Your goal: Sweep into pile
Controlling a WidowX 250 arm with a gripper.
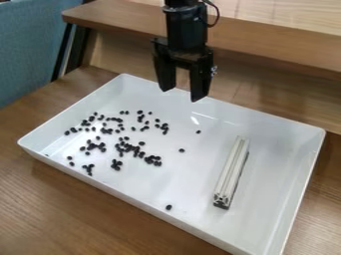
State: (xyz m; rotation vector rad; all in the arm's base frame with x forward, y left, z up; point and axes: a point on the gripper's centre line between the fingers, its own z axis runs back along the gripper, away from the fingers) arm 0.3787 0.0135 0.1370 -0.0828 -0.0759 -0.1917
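Now, down from the top of the view comes the black arm (184, 30), and its gripper (180, 94) hangs at the far rim of the white tray (273, 174), jaws spread, a plain gap between them with nothing pinched there! Over to the beans (157, 163), small and dark, and they're scattered loosely across the left half of the tray floor, some bunched in little clumps, others lying singly. Two strays sit toward the middle, and another lies alone down by the near side. On the right, it's the pale bar (232, 172), lying at a slant on the tray floor, one end toward the far wall, the other toward the near one, well apart from the gripper. Underneath it all, a brown wooden table (53, 214); behind, a wooden ledge (266, 45), with blue fabric (30, 50) at the upper left.
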